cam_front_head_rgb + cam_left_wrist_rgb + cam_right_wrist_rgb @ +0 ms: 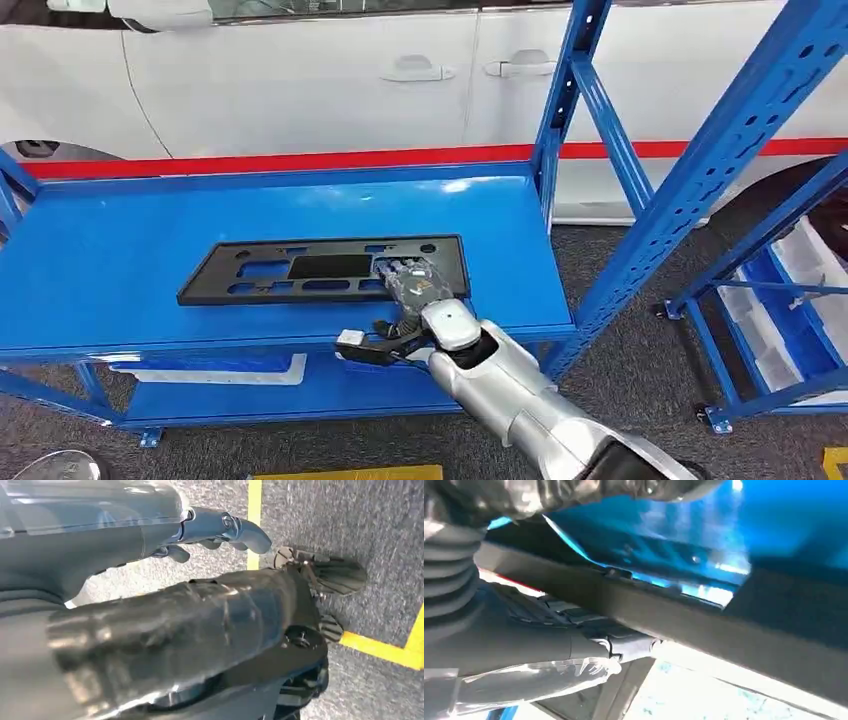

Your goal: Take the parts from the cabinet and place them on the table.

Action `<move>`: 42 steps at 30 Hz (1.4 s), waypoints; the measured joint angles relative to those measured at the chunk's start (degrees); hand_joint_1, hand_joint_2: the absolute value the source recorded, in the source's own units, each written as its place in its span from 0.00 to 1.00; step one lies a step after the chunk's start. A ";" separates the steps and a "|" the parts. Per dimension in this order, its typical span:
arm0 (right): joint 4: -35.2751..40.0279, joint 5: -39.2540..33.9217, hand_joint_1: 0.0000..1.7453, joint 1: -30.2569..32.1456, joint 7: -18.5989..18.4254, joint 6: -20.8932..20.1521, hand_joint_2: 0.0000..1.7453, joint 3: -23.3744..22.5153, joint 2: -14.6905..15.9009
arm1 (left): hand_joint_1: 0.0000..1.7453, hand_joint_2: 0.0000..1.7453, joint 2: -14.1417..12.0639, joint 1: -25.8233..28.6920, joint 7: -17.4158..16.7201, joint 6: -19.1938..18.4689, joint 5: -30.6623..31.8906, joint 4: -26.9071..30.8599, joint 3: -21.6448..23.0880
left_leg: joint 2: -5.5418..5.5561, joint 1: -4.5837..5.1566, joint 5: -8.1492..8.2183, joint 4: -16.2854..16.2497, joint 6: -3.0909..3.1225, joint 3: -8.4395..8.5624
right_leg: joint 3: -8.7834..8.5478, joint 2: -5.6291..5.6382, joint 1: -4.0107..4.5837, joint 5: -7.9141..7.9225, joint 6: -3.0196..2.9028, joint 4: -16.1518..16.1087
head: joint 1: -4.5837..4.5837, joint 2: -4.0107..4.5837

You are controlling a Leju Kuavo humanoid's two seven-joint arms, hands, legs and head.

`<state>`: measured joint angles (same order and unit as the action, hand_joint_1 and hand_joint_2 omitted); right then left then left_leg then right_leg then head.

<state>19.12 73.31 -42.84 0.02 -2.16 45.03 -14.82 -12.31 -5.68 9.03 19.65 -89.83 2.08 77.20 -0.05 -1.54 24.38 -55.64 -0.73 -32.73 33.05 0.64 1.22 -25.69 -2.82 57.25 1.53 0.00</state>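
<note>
A long black plastic panel [325, 270] lies flat on the blue shelf [120, 250] of the rack, near its front edge. The right hand [410, 283] is laid on the panel's right end; in the right wrist view the thumb [624, 647] is seen under the panel edge [704, 625], so a clamp on it is judged likely. The left hand [220, 530] hangs over grey floor, fingers loosely curled, nothing held. Risk: one-end grip, so the panel could tilt, slip or catch the blue upright [565, 100] when lifted.
</note>
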 joint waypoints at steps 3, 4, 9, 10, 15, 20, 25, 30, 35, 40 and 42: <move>0.00 0.07 1.00 0.04 -0.02 0.18 1.00 0.00 0.09 | 0.00 0.00 -0.02 0.01 -0.04 0.00 0.00 0.00 0.00 | 0.01 -0.01 -0.08 0.05 -0.13 0.01 | 0.00 -0.03 0.03 0.01 -0.05 0.03 | -0.02 0.00; 0.00 0.07 1.00 0.03 -0.04 0.18 1.00 0.00 0.11 | 0.00 0.00 0.00 0.02 -0.04 0.00 0.00 0.00 0.00 | 0.01 -0.02 -0.08 0.06 -0.22 0.01 | 0.00 -0.03 0.04 0.01 -0.06 0.04 | 0.00 0.00; 0.00 0.07 1.00 0.25 -0.13 0.20 1.00 -0.02 0.37 | 0.00 0.00 0.00 0.01 -0.04 0.00 0.00 0.00 0.00 | 0.01 0.00 -0.08 0.07 -0.43 -0.06 | -0.01 -0.03 0.02 0.04 -0.10 0.03 | -0.02 0.00; 0.00 0.07 1.00 0.34 -0.13 0.20 1.00 -0.02 0.37 | 0.00 0.00 -0.02 0.02 -0.04 0.00 0.00 0.00 0.00 | 0.01 0.02 -0.08 0.06 -0.43 -0.09 | 0.00 -0.03 0.01 0.06 -0.13 0.02 | -0.02 0.00; 0.00 0.07 1.00 0.46 -0.13 0.20 1.00 -0.04 0.39 | 0.00 0.00 -0.02 0.01 -0.04 0.00 0.00 0.00 0.00 | 0.01 0.23 -0.08 0.03 -0.42 -0.12 | -0.01 -0.03 -0.21 0.08 -0.14 -0.04 | -0.02 0.00; 0.00 0.35 1.00 0.66 -0.37 0.50 1.00 -0.04 0.48 | 0.00 0.00 -0.07 0.00 -0.13 -0.44 0.11 0.00 0.07 | 0.01 0.34 -0.07 -0.01 -0.41 -0.12 | 0.00 -0.03 -0.32 0.09 -0.14 -0.06 | -0.02 0.00; 0.00 1.95 1.00 1.43 -1.16 2.62 1.00 -0.04 0.94 | 0.00 0.00 -0.31 0.00 -0.24 -1.62 0.00 0.00 0.39 | 0.03 0.34 -0.07 -0.03 -0.41 -0.15 | 0.00 -0.04 -0.33 0.09 -0.14 -0.06 | -0.02 0.00; 0.00 2.69 1.00 1.74 -1.16 4.18 1.00 -0.02 1.31 | 0.00 0.00 -0.48 0.01 -0.59 -2.10 -0.02 0.00 0.42 | 0.03 0.33 -0.07 -0.03 -0.41 -0.15 | 0.00 -0.05 -0.32 0.09 -0.14 -0.06 | -0.02 0.00; 3.86 10.11 1.00 0.42 -2.97 11.98 1.00 0.24 -0.23 | 0.00 0.00 4.69 -1.23 0.94 2.07 1.20 -0.07 1.14 | 0.03 0.49 -0.28 -0.10 -0.23 -0.66 | 0.53 -0.06 -0.50 0.39 0.06 0.04 | 0.00 0.00; 17.98 12.48 1.00 -3.89 -2.10 5.59 1.00 0.26 -2.01 | 0.00 1.00 9.71 -2.91 2.49 4.22 1.03 0.11 2.75 | 0.06 0.49 -0.40 -0.33 -0.18 -1.01 | 0.95 0.02 -0.54 0.45 0.09 0.15 | 0.02 0.00; 22.44 12.68 1.00 -5.36 -1.62 4.17 1.00 0.17 -1.70 | 0.00 1.00 10.19 -2.87 3.06 4.24 1.16 -0.09 3.28 | 0.34 0.51 -0.40 -0.34 -0.18 -1.07 | 0.94 -0.17 -0.52 0.38 0.19 0.18 | 0.00 0.00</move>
<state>41.56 85.99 -48.20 -1.59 2.01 45.20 -16.52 -2.12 -8.54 12.09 23.89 -88.67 1.99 80.48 0.30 -1.02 23.98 -55.98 -0.91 -33.80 33.98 0.47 0.69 -25.32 -2.63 57.43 1.53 0.00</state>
